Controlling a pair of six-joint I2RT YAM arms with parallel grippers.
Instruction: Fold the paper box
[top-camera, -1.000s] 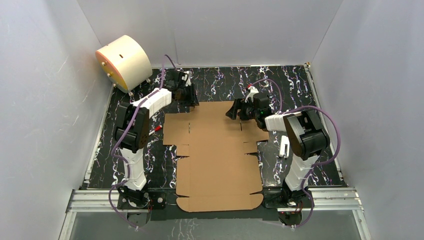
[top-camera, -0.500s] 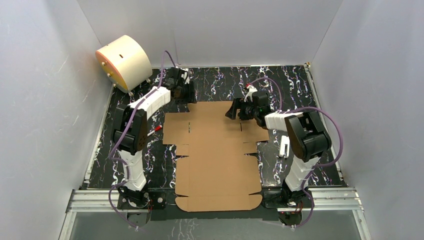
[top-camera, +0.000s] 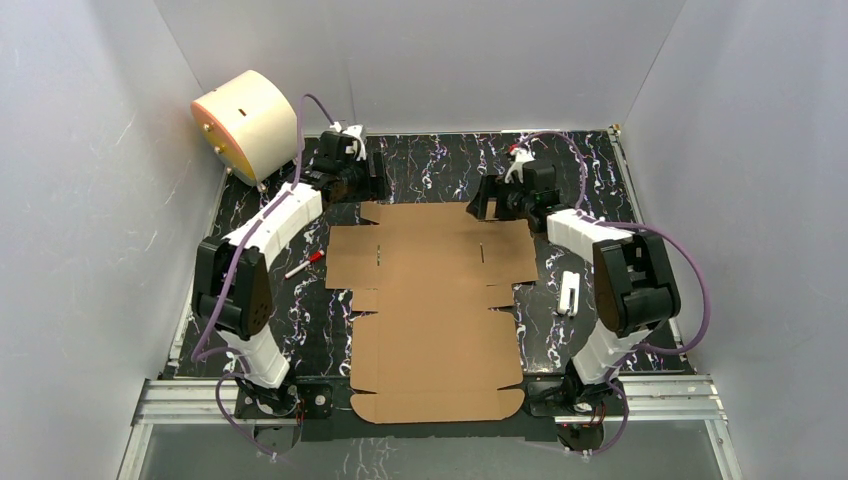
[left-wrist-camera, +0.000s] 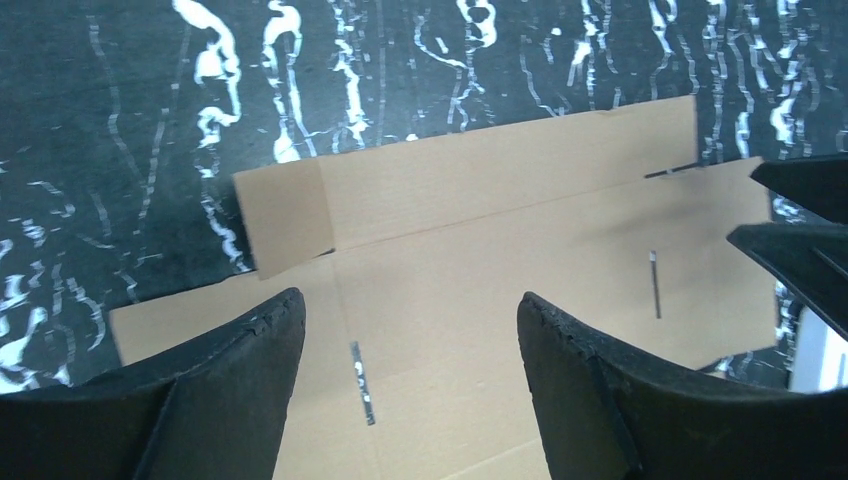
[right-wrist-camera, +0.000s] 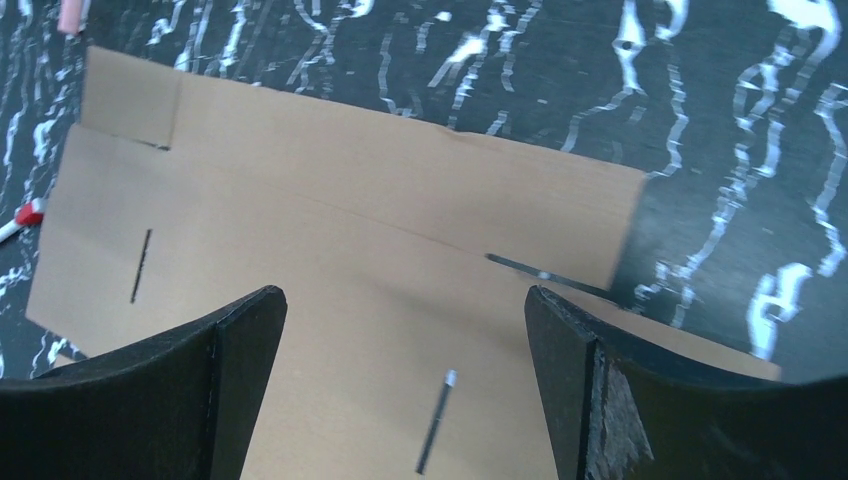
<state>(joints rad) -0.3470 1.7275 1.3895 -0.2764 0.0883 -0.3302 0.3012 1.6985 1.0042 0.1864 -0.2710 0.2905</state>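
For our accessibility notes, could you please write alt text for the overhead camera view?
A flat, unfolded cardboard box lies on a black marbled table, with the left gripper and right gripper poised at its far corners. A cream drum sits at the table's far left corner.

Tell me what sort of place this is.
Likely a lab robot cell: plain white walls enclose a black marbled table, two arms are bolted to an aluminium rail, and a flat paper box lies between them.
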